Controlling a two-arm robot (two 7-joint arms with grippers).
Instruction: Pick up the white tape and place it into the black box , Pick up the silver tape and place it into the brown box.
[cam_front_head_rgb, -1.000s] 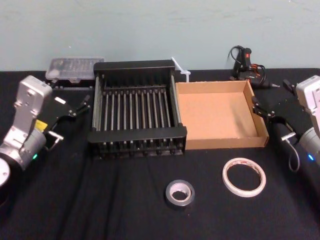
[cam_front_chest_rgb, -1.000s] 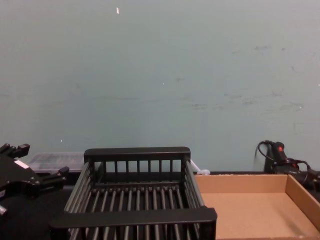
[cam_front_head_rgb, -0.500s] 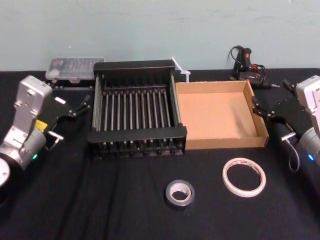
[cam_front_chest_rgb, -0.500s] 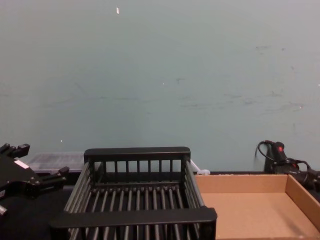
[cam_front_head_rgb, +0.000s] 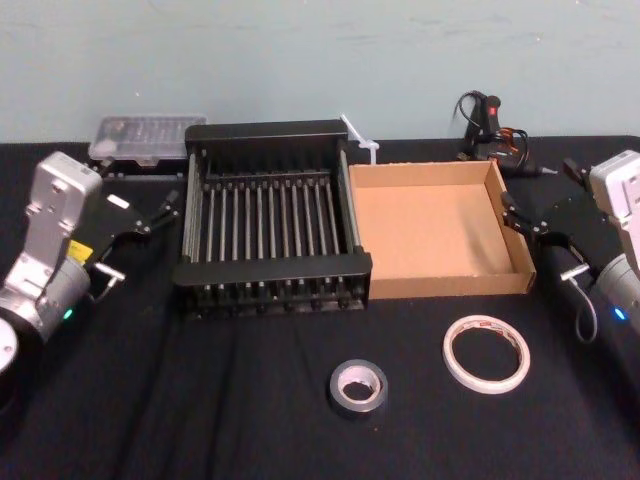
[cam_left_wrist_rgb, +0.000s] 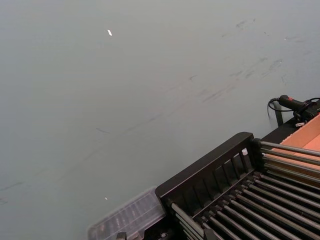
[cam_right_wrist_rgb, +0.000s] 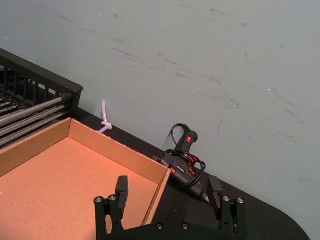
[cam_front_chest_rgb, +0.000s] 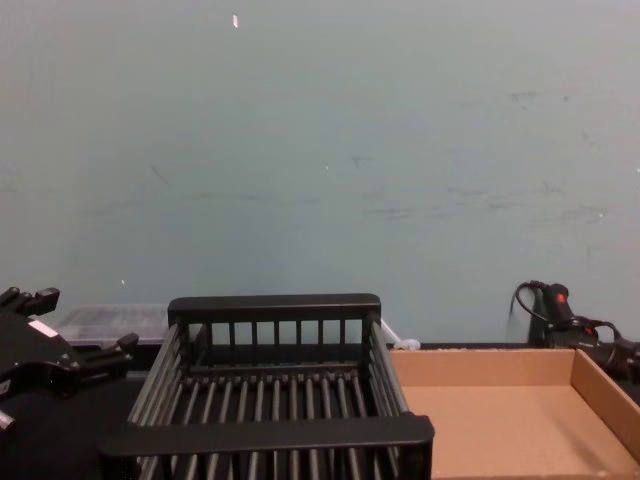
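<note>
White tape (cam_front_head_rgb: 487, 353) lies flat on surface just in front of brown box (cam_front_head_rgb: 437, 239) w/ right gripper (cam_front_head_rgb: 533, 222) fingers spread, empty beside box: descend straight, pinch rim.

We've got the black box (cam_front_head_rgb: 275, 215), a slatted crate with a barred floor, sitting mid-table, nothing in it. Touching its 3 o'clock side is the brown box (cam_front_head_rgb: 440, 228), shallow tan cardboard, also bare inside. The white tape (cam_front_head_rgb: 487, 353) lies flat at 6 o'clock of the brown box. The silver tape (cam_front_head_rgb: 358, 387) lies flat at the white tape's 8 o'clock, well apart.
</note>
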